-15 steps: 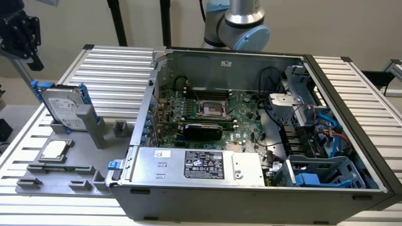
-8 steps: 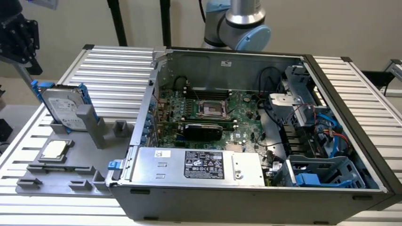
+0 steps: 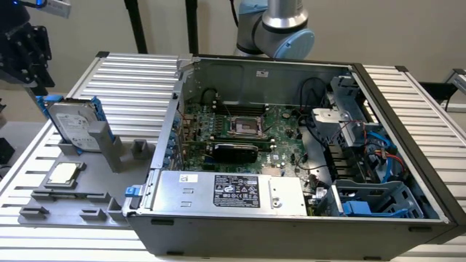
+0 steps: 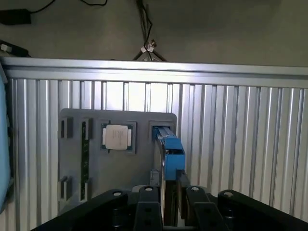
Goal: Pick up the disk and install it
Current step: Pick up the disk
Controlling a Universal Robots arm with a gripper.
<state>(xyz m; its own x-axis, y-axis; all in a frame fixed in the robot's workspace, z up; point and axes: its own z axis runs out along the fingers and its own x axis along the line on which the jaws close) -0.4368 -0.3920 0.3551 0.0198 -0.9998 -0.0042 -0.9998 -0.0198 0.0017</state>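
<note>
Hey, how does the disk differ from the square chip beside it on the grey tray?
The disk stands on edge; the chip lies flat. The disk is larger and oblong, the chip small and square. The disk has a blue carrier, the chip none. Both sit on the grey tray.

A plain beige wall (image 3: 393, 33) stands behind a ribbed aluminium table (image 3: 138, 76); black poles (image 3: 134, 22) rise before it. Beyond the table's edge, dark cables (image 4: 141, 19) trail over a dull grey floor (image 4: 231, 29), evenly lit
</note>
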